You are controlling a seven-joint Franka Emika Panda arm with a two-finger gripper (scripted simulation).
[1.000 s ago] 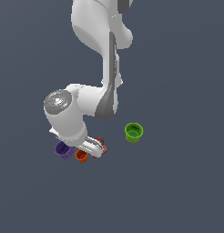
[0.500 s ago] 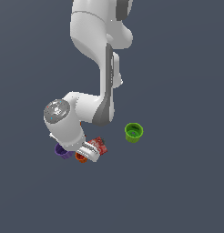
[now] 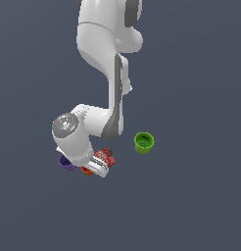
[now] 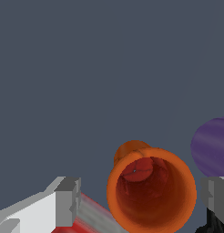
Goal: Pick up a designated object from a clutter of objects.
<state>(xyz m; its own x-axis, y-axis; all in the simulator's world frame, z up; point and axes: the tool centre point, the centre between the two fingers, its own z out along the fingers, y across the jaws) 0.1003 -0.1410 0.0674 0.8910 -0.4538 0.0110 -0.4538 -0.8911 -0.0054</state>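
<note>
Fingers spread wide, one grey pad on each side of the wrist view, with the small orange cup in the gap between them and touching neither. Gripper sits low over the clutter in the exterior view, angled down toward that view's right, its white body covering most of what lies beneath. Small orange cup shows there only as a sliver at the near edge of the hand, just beside the purple cup. Wrist view looks into its open mouth: ribbed orange wall, dark reddish inside, cup upright so the mouth faces the camera. Purple cup stands to the exterior view's left of the orange one, partly hidden under the wrist; in the wrist view its rounded purple side rises just behind one finger pad, close enough to crowd that finger. Flat red packet lies at the far right side of the hand in the exterior view, touching or nearly touching the gripper body; a red strip shows beside the other pad in the wrist view. Green cup stands upright well apart, to the exterior view's right, mouth up. Grey floor all around.
</note>
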